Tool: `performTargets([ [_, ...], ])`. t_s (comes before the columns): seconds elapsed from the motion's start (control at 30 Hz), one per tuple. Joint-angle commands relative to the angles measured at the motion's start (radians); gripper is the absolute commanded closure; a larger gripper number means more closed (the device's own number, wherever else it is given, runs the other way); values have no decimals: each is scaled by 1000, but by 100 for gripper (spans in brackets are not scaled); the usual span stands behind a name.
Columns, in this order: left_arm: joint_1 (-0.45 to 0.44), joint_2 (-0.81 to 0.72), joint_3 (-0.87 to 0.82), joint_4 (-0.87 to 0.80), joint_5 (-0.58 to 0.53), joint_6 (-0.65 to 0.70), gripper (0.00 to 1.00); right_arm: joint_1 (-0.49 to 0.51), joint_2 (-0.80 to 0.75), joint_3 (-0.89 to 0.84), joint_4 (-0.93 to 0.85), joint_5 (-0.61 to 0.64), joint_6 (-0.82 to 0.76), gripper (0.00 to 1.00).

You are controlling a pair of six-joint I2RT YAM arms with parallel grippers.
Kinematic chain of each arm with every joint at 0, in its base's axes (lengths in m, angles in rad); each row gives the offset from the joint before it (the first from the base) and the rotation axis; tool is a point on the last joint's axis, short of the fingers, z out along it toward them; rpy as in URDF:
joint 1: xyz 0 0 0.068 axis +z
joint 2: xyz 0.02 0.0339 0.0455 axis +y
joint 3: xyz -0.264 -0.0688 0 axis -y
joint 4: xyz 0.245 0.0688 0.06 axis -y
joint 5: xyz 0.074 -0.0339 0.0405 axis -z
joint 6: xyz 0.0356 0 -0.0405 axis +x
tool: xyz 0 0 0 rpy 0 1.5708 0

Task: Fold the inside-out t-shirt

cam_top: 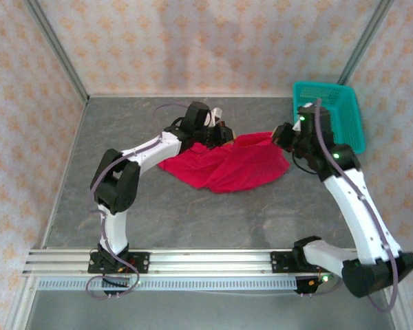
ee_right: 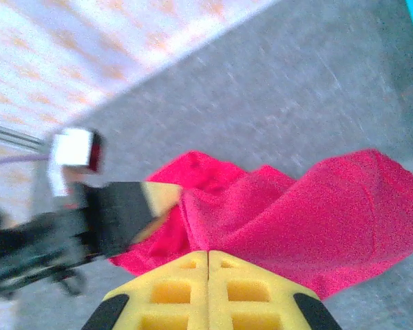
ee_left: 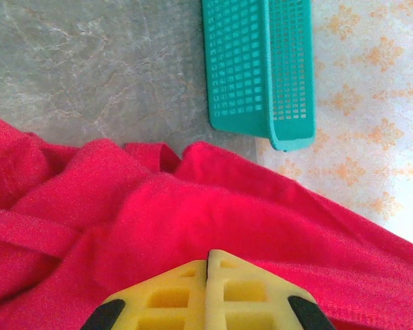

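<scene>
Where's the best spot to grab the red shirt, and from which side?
Probably the far edge, one end for each gripper, coming down from above. The shirt has loose folds in the middle, which is hard to pinch, but its edge looks thinner. The left gripper and right gripper are shut on that edge.

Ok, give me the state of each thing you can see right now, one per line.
t-shirt: unfolded, spread out with loose folds, far edge lifted and pinched at both ends.
left gripper: shut on the t-shirt.
right gripper: shut on the t-shirt.
basket: upright in the far right corner, apart from the t-shirt, nothing seen inside.
</scene>
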Motion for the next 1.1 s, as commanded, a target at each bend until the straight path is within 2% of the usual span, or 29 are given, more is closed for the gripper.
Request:
performTargets([
  [0.0, 12, 24, 7, -31, 13, 30, 100, -49, -48, 42, -76, -65, 18, 100],
  [0.2, 15, 0, -11, -54, 11, 51, 100, -97, -34, 20, -62, -87, 7, 100],
  [0.4, 15, -17, 28, -106, -4, 68, 99, -69, 48, -193, 58, -106, 13, 100],
  [0.43, 16, -20, 41, -137, -14, 85, 93, -47, 62, -222, 78, -101, 14, 97],
  [0.47, 17, -26, 60, -194, -35, 116, 81, -16, 77, -248, 97, -83, 16, 89],
  [0.5, 19, -38, 80, -269, -76, 153, 65, 20, 92, -266, 109, -55, 13, 79],
  [0.6, 38, -123, 92, -474, -279, 246, 47, 100, 149, -284, 113, 32, -10, 55],
  [0.7, 60, -238, 28, -616, -533, 288, 46, 150, 200, -284, 110, 79, -32, 41],
  [0.8, 62, -349, -99, -673, -712, 304, 47, 207, 251, -265, 112, 117, -36, 34],
  [0.9, 81, -441, -263, -645, -785, 272, 48, 272, 315, -229, 127, 148, -20, 30],
  [1.07, 185, -523, -470, -499, -771, 207, 54, 328, 450, -177, 161, 197, 23, 29],
])
